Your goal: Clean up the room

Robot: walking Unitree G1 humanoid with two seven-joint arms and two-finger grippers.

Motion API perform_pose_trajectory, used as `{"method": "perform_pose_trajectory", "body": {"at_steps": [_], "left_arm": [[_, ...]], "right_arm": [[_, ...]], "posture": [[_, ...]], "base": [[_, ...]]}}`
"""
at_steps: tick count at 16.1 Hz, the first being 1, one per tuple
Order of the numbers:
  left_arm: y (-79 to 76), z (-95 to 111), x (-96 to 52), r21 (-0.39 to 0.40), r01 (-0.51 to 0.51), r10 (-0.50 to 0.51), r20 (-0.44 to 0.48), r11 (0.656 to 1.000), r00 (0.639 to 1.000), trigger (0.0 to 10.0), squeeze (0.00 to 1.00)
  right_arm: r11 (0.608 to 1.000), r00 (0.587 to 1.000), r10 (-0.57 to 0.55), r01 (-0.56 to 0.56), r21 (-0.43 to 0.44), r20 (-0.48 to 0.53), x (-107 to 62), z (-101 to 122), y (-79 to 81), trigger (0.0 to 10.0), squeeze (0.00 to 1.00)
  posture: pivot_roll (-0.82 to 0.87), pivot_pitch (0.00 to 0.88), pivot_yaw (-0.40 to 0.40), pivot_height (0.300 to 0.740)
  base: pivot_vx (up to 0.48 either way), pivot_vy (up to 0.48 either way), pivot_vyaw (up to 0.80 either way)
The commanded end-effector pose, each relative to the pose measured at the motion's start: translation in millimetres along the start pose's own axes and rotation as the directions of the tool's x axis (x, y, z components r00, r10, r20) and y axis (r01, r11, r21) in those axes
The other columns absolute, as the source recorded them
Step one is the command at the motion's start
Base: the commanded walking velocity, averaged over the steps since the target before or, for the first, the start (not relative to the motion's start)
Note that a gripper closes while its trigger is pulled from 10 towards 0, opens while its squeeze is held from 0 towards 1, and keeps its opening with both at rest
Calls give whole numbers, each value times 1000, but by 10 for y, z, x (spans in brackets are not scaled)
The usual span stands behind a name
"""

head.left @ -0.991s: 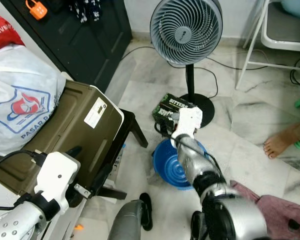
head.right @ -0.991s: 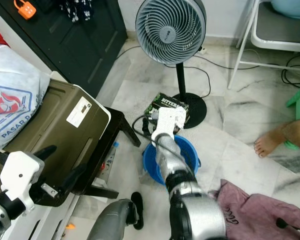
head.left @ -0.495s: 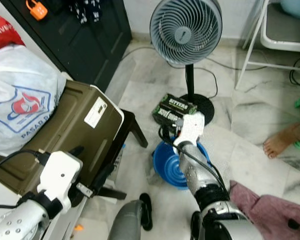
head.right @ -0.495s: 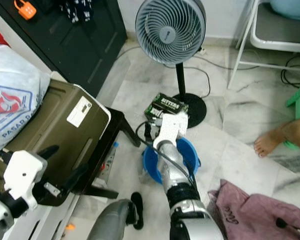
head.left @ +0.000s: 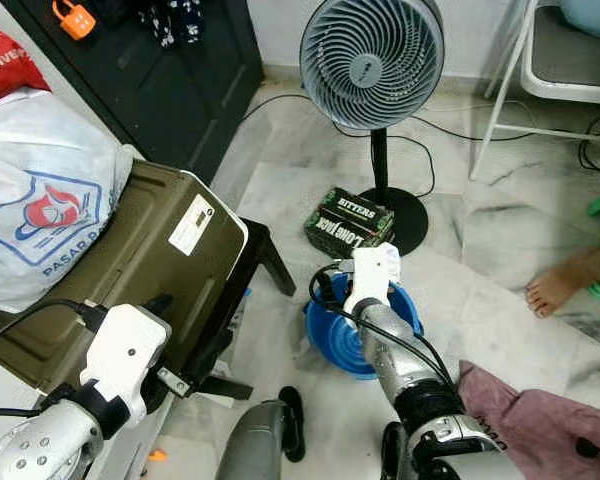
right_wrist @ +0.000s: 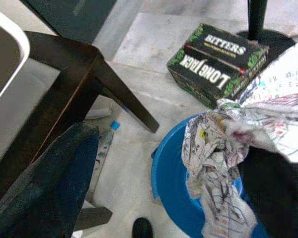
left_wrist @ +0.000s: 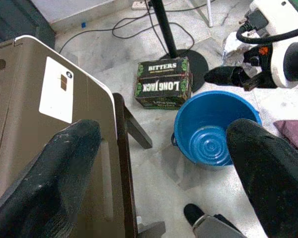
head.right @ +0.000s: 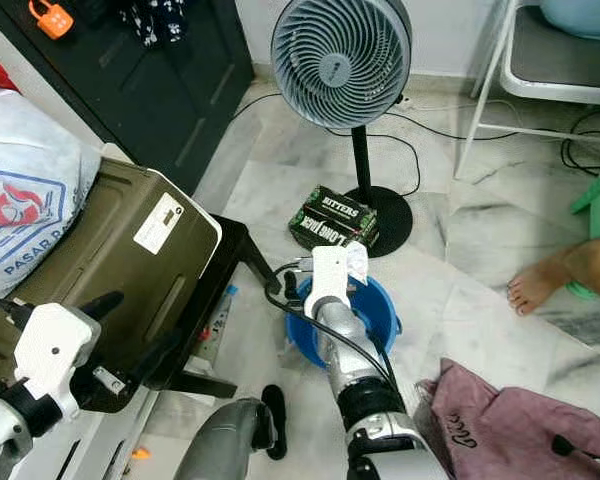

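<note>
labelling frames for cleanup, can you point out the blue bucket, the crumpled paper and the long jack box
blue bucket (left_wrist: pixel 208 144), left wrist view, ribbed inside bottom.
crumpled paper (right_wrist: pixel 216 148), right wrist view, printed crumpled middle, over the bucket.
long jack box (head.left: pixel 348 221), left eye view, top face near the lettering.

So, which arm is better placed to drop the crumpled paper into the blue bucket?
The right. The right gripper already has the crumpled paper over the rim of the blue bucket, so opening the fingers would probably drop it in. The left gripper is open, far back beside the olive case.
</note>
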State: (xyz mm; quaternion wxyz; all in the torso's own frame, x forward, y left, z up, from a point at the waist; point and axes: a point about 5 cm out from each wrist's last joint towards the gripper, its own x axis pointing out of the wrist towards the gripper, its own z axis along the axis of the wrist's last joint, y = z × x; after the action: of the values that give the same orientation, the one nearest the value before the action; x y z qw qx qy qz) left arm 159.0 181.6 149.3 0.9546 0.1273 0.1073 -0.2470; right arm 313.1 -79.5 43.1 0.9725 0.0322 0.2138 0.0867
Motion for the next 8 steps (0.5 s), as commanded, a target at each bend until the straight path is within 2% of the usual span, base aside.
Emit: {"method": "perform_pose_trajectory", "body": {"at_steps": [1, 2, 3, 4, 5, 6, 8], "left_arm": [[24, -37, -19, 11, -7, 7, -26, 1000, 1000, 10000, 0], [22, -37, -12, 12, -5, 5, -26, 1000, 1000, 10000, 0], [17, -36, -13, 14, -2, 3, -27, 1000, 1000, 10000, 0], [16, -36, -14, 15, -1, 1, -27, 1000, 1000, 10000, 0], [15, -37, -14, 19, 6, -5, -28, 1000, 1000, 10000, 0], [14, -36, -10, 25, 12, -11, -27, 1000, 1000, 10000, 0], [25, -35, 4, 26, 11, -10, -25, 1000, 1000, 10000, 0]], "right_arm": [[998, 998, 60, -60, 18, -16, -9, -19, 143, 10000, 1000], [998, 1000, -2, 1, -66, -6, -2, -6, 89, 10000, 906], [999, 1000, -7, 7, -51, -19, -1, -15, 75, 10000, 875], [984, 998, -65, 65, -166, 5, 1, 7, 15, 10000, 867], [996, 997, -67, 65, -64, -25, 4, -20, 12, 10000, 282], [998, 997, -53, 54, 10, -51, 0, -47, 18, 10000, 267], [996, 998, -60, 58, -75, -27, -10, -23, 33, 10000, 267]], "posture": [[224, 246, 186, 740], [225, 245, 187, 740], [226, 244, 189, 740], [225, 243, 190, 740], [225, 242, 192, 740], [226, 241, 191, 740], [223, 240, 193, 740]], "base": [[0, 0, 0], [0, 0, 0], [0, 0, 0], [0, 0, 0], [0, 0, 0], [0, 0, 0], [0, 0, 0]]}}
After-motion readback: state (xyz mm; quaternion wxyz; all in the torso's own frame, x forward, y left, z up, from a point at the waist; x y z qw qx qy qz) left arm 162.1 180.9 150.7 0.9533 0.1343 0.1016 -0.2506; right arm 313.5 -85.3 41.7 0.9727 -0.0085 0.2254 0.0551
